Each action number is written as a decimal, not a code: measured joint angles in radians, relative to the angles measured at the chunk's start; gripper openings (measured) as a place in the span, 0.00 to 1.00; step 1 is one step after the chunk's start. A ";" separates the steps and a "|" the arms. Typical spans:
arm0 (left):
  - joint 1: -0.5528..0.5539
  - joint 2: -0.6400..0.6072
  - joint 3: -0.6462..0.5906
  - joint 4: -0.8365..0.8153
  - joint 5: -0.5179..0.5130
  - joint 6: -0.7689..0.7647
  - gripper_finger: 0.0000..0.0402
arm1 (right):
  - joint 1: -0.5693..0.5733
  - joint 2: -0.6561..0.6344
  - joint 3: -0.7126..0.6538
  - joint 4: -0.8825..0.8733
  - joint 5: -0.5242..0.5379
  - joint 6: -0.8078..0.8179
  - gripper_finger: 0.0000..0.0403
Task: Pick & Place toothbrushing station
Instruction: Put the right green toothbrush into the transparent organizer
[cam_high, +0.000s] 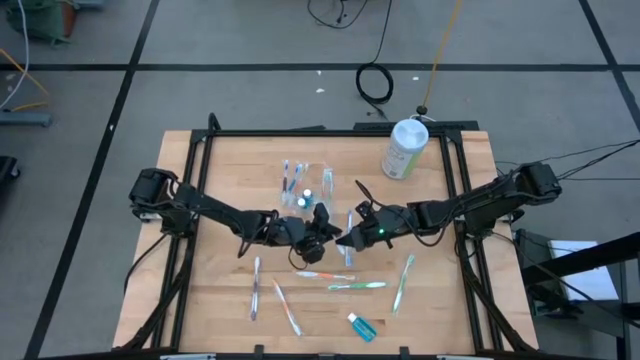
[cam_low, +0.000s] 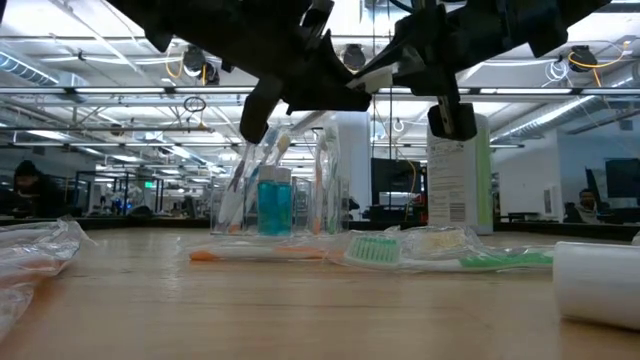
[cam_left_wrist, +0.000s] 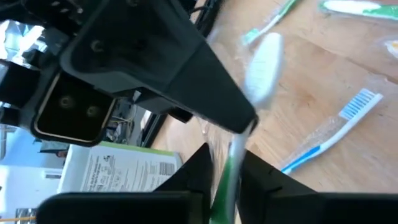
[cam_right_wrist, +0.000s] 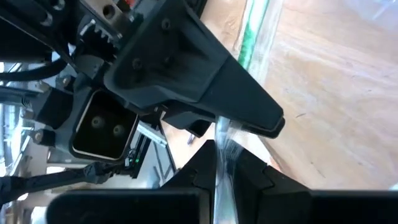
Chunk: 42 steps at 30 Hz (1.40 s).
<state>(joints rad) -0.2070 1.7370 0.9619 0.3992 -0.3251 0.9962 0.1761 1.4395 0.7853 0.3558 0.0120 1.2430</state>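
Wooden table (cam_high: 440, 290); one toothbrushing station (cam_high: 308, 183); one canister (cam_high: 404, 148); two grippers

Wood table (cam_high: 200, 300): toothbrushes (cam_high: 355, 285), clear holder (cam_high: 305, 185), canister (cam_high: 404, 149), tube (cam_high: 362, 326).

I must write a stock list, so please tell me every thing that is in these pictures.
Wooden table: one, light brown, under everything.
Clear plastic slotted holder: one, see-through, table's middle toward the back, with brushes and a blue item inside.
Tall white-and-green canister: one, back right corner.
Loose toothbrushes: about five, green, orange and pale, front half.
Small blue tube: one, front edge.
Green toothbrush in clear wrapper: one, held above the table's middle.
Left claw: closing on it.
Right claw: shut on it.
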 joint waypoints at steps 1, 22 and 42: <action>0.000 0.000 -0.001 -0.002 -0.001 0.000 0.11 | 0.000 0.000 0.000 0.000 0.010 -0.003 0.05; -0.023 -0.004 0.000 -0.028 -0.095 0.108 0.03 | -0.027 -0.008 0.000 -0.002 0.018 -0.371 0.16; -0.026 -0.004 0.001 -0.069 -0.156 0.096 0.02 | -0.051 -0.019 0.000 -0.002 -0.012 -0.314 0.17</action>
<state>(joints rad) -0.2333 1.7332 0.9630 0.3298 -0.4812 1.0923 0.1253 1.4204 0.7853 0.3543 -0.0002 0.9291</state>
